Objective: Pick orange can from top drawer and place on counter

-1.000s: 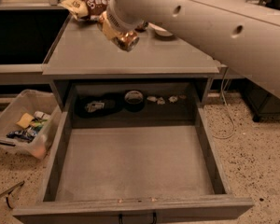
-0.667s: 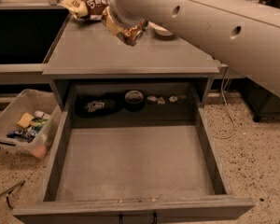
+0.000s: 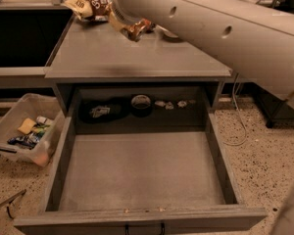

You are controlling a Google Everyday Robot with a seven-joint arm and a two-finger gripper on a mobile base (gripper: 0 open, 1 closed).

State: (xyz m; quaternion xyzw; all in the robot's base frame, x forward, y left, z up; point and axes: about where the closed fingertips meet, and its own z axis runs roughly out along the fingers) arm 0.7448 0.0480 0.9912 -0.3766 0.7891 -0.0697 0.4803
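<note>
1. We saw a brown-and-yellow snack bag (image 3: 90, 5) at upper left on the broad grey counter (image 3: 137, 58), and a clear plastic bin (image 3: 19, 131) at left.
2. A pale robot arm (image 3: 225, 28) partly hid the gripper (image 3: 127, 26).
3. The gripper clasped a small, tilted orange-brown metallic can (image 3: 139, 28) at upper centre, above the counter.

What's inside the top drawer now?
The top drawer has a bare floor. At the rear under the counter sit dark items, a round object and small pale bits; more there is covered. The orange can is out, at the claw over the counter.
</note>
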